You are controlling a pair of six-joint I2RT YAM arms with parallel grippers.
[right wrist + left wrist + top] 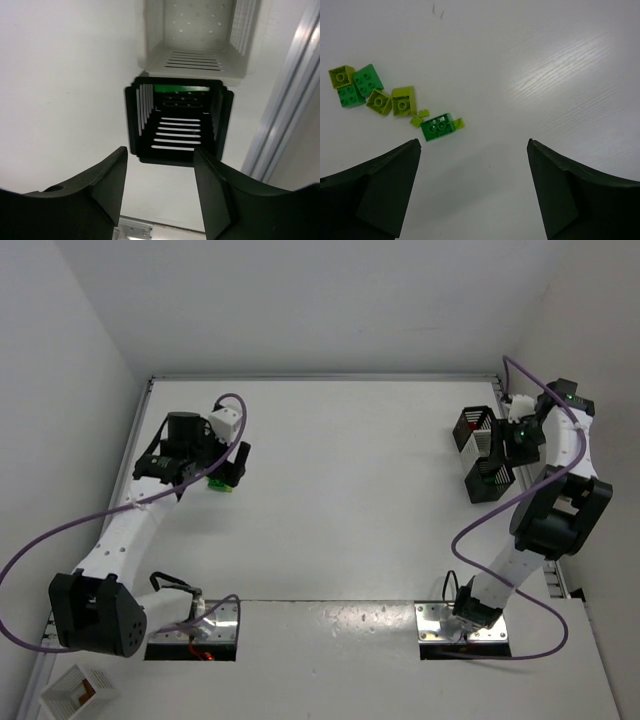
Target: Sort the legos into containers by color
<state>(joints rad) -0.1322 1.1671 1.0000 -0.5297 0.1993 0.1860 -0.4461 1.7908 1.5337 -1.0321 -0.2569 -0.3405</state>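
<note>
Several legos lie in a loose cluster on the table in the left wrist view: a bright green brick, lime bricks and more green ones. My left gripper hangs open just right of them, with nothing between its fingers. From the top view, a green lego shows beside the left gripper. My right gripper is open and empty above a black container that has a green brick inside. Two black containers stand at the right, under the right gripper.
A white slatted bin stands directly behind the black one. An aluminium rail runs along the table's right edge. A white box with a brown inside sits at the near left corner, off the work area.
</note>
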